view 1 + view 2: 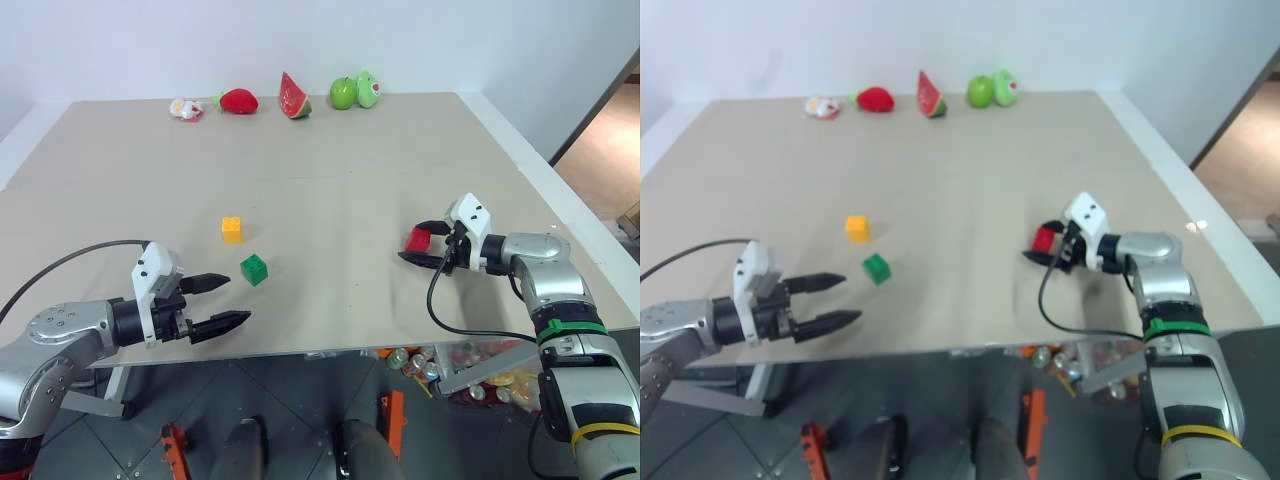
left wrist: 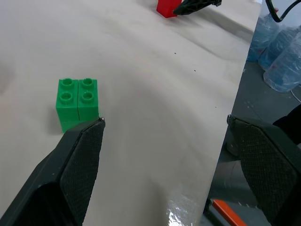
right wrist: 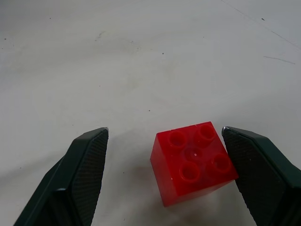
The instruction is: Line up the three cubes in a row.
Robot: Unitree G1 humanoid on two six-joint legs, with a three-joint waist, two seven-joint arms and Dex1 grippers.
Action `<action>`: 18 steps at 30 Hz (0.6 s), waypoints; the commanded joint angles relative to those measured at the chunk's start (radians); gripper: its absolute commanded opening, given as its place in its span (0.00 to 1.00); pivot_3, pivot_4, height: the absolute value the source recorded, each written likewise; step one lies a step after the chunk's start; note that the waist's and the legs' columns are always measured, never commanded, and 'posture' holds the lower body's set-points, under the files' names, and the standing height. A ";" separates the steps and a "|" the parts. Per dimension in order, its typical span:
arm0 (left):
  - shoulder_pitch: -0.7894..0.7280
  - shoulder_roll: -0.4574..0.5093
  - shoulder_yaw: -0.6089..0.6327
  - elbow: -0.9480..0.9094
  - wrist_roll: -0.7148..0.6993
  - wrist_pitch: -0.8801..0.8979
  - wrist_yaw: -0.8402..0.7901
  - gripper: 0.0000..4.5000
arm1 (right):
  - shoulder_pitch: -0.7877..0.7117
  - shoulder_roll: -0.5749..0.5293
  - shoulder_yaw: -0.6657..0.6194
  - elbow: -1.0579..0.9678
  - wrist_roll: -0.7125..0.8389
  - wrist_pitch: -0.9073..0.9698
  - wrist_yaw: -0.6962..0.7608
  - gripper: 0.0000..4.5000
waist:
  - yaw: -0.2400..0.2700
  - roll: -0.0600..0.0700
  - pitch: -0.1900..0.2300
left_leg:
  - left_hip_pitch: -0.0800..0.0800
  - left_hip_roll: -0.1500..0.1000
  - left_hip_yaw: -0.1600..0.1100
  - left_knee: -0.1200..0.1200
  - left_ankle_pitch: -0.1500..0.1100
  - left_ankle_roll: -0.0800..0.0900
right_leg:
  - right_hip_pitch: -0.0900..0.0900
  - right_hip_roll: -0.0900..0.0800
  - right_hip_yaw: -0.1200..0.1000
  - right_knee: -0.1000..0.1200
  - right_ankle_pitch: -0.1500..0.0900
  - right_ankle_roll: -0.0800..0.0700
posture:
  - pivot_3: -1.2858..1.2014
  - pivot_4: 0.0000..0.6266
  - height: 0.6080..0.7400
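Observation:
The red cube (image 1: 418, 239) sits on the tan table at the right, between the fingers of my right gripper (image 1: 412, 243). In the right wrist view one finger touches the red cube (image 3: 194, 162) while a gap separates the other finger from it, so the gripper is open. The green cube (image 1: 254, 269) lies left of centre, with the yellow-orange cube (image 1: 232, 229) just beyond it. My left gripper (image 1: 238, 298) hovers open near the front edge, just short of the green cube (image 2: 77, 101), holding nothing.
Toy fruits line the far edge: a strawberry (image 1: 238, 100), a watermelon slice (image 1: 294, 96) and a green apple (image 1: 343, 93). Plastic bottles (image 1: 410, 360) lie on the floor below the table's front edge (image 1: 330, 350).

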 commanded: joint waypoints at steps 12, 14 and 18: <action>-0.024 0.038 0.069 -0.014 -0.044 0.026 -0.017 0.97 | 0.001 0.000 0.000 -0.040 0.014 0.065 0.031 0.28 | 0.000 0.000 0.000 | 0.000 0.000 0.000 0.000 0.000 0.000 | 0.000 0.000 0.000 0.000 0.000 0.000 | 0.52 0.24 1.00; -0.033 0.045 0.074 -0.006 -0.056 0.038 -0.025 0.97 | 0.004 -0.003 -0.007 -0.078 0.040 0.109 0.067 0.28 | 0.000 0.000 0.000 | 0.000 0.000 0.000 0.000 0.000 0.000 | 0.000 0.000 0.000 0.000 0.000 0.000 | 0.52 0.24 1.00; -0.035 0.063 0.075 -0.003 -0.076 0.060 -0.048 0.97 | 0.033 -0.029 -0.033 -0.227 0.145 0.263 0.182 0.28 | 0.000 0.000 0.000 | 0.000 0.000 0.000 0.000 0.000 0.000 | 0.000 0.000 0.000 0.000 0.000 0.000 | 0.52 0.24 1.00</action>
